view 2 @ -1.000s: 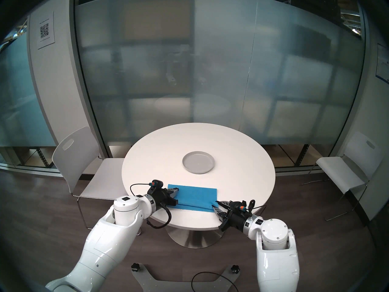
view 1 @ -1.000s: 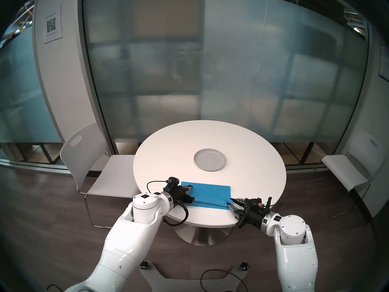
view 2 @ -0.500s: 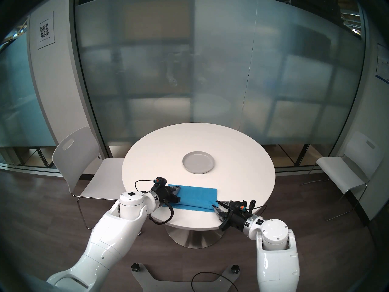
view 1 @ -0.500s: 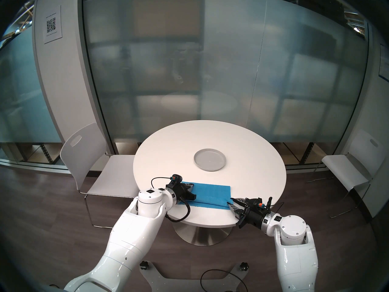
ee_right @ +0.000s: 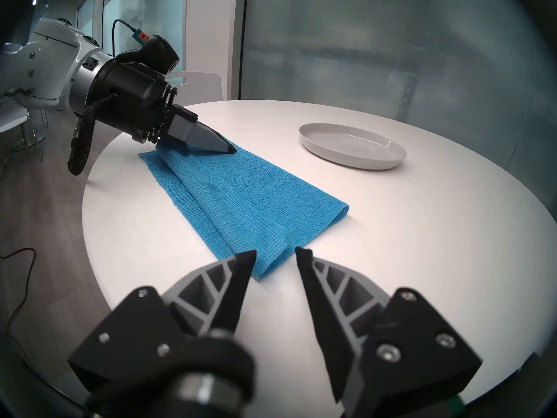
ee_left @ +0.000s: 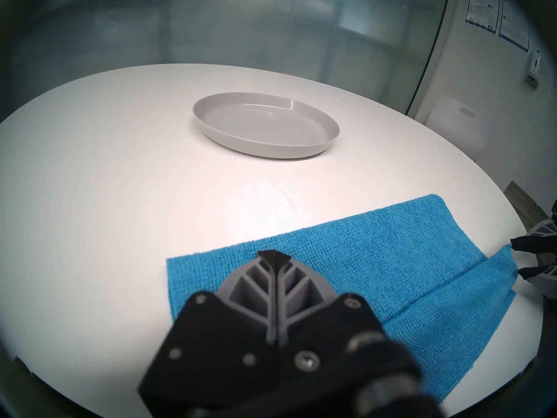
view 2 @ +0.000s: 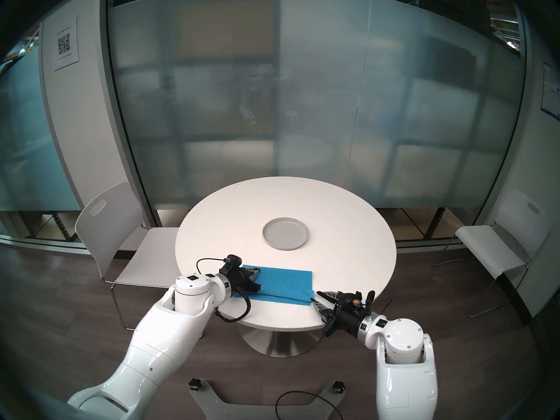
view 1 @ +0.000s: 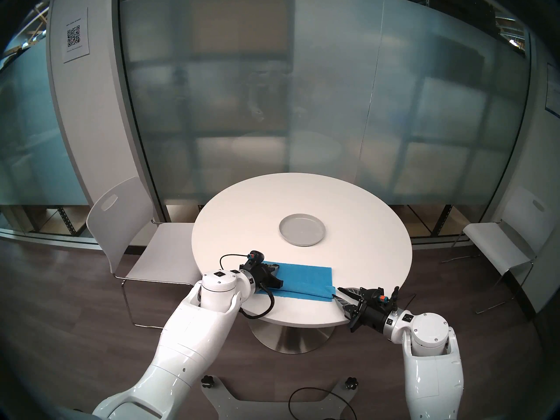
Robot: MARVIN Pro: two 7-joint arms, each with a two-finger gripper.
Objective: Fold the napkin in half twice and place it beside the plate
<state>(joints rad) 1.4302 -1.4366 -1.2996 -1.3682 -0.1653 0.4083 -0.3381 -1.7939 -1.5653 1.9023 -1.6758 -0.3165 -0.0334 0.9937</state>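
Observation:
The bright blue napkin (view 1: 303, 278) lies folded lengthwise near the round white table's front edge, its upper layer stopping short of the near hem. The light-grey plate (view 1: 302, 230) sits behind it, empty. My left gripper (view 1: 276, 269) is shut, and its tips rest on the napkin's left end (ee_right: 168, 164) with no cloth between the fingers (ee_left: 256, 284). My right gripper (ee_right: 275, 251) is open just off the napkin's right end, where the ridge of the fold points into the gap between its fingers. Nothing is held.
The table (view 1: 242, 213) ends close to my right gripper. A white chair (view 1: 127, 228) stands at the table's left, another (view 1: 500, 243) farther right. A frosted glass wall runs behind. Bare tabletop surrounds the plate (view 2: 285, 233).
My right gripper has drawn back to the right from the napkin's right end and opened a little wider. The left arm has shifted slightly right, its gripper still shut.

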